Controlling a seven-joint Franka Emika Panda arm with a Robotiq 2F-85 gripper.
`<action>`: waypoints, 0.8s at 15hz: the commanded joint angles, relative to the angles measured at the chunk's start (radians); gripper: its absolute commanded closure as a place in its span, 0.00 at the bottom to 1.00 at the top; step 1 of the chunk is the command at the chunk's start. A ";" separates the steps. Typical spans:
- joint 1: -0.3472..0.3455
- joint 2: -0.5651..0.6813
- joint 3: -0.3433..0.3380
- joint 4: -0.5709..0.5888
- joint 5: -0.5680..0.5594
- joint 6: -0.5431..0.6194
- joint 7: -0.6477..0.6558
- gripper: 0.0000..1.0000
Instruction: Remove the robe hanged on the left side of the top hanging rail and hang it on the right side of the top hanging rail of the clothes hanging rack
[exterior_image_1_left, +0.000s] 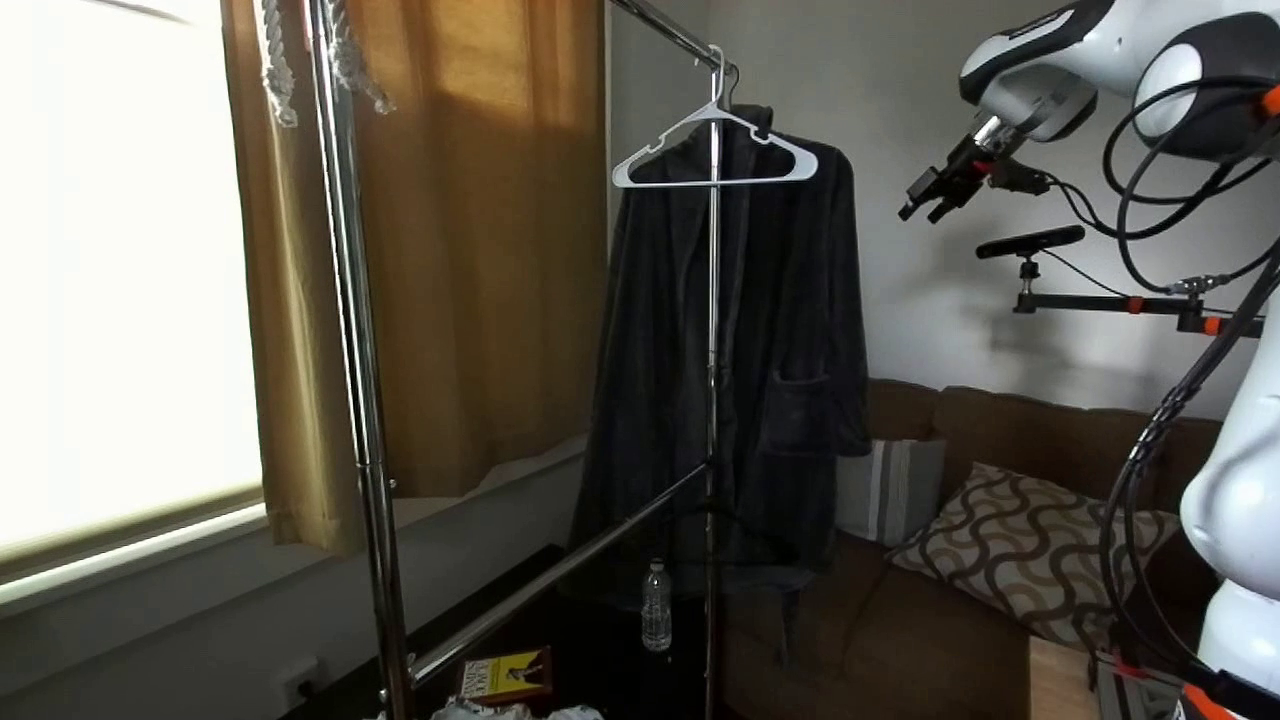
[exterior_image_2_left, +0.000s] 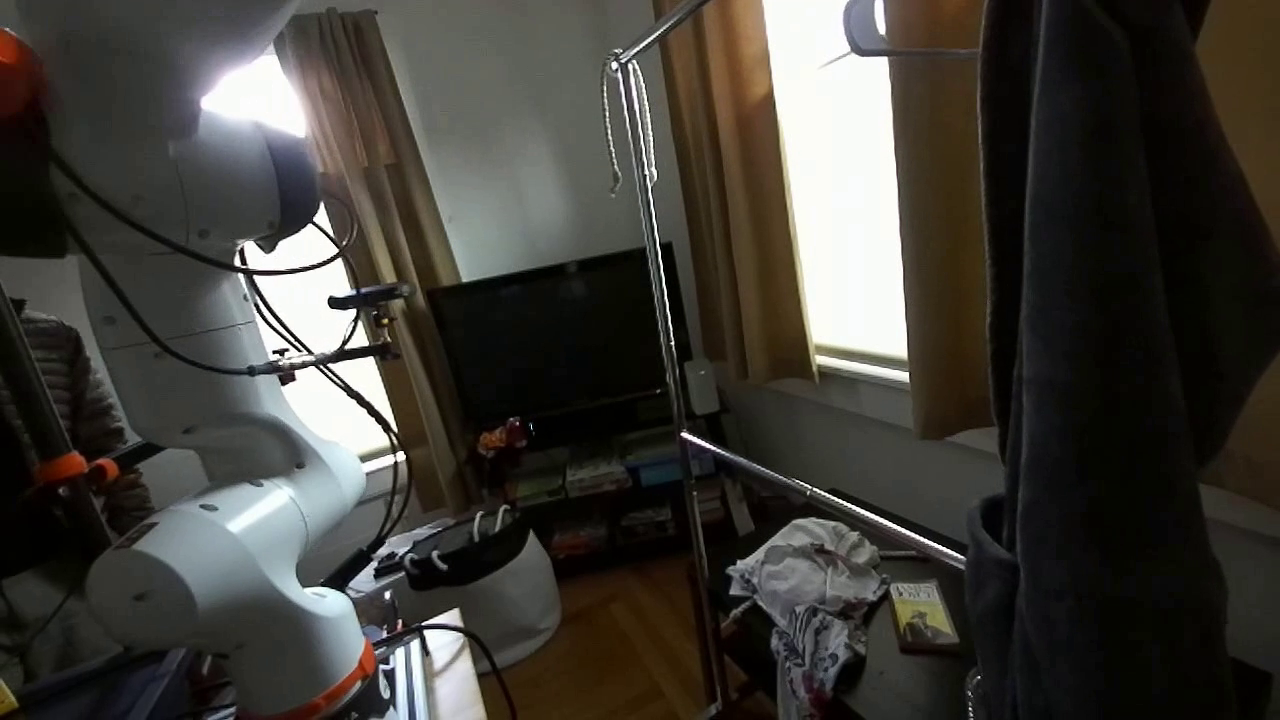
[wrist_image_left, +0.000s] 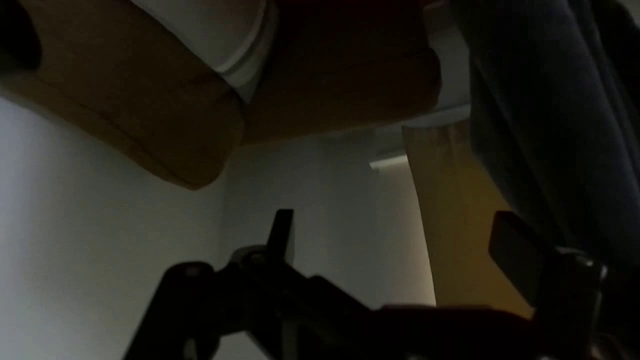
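Observation:
The dark grey robe (exterior_image_1_left: 650, 330) hangs at one end of the top hanging rail (exterior_image_1_left: 665, 27) of the chrome rack, beside an end post. It also shows at the right in an exterior view (exterior_image_2_left: 1110, 350) and in the wrist view (wrist_image_left: 555, 110). A white hanger (exterior_image_1_left: 800, 165) hangs on the rail in front of the robe, with nothing on it. Another dark hook shows above the robe's collar. My gripper (exterior_image_1_left: 920, 214) is apart from the robe, to its right in that exterior view. In the wrist view the fingers (wrist_image_left: 395, 215) are wide apart with nothing between them.
The rack's lower bar (exterior_image_1_left: 570, 575) runs above a dark table with a bottle (exterior_image_1_left: 656, 607), a book (exterior_image_1_left: 506, 676) and crumpled cloth (exterior_image_2_left: 810, 570). A bracket-mounted camera (exterior_image_1_left: 1030, 242) is below the gripper. A brown sofa with pillows (exterior_image_1_left: 1020, 540) stands behind. Ropes (exterior_image_2_left: 613, 140) hang at the rail's far end.

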 joint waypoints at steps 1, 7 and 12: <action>0.050 -0.216 0.046 -0.221 -0.146 -0.095 0.004 0.00; 0.166 -0.466 0.105 -0.410 -0.236 -0.399 0.048 0.00; 0.295 -0.580 0.205 -0.520 -0.220 -0.580 0.083 0.00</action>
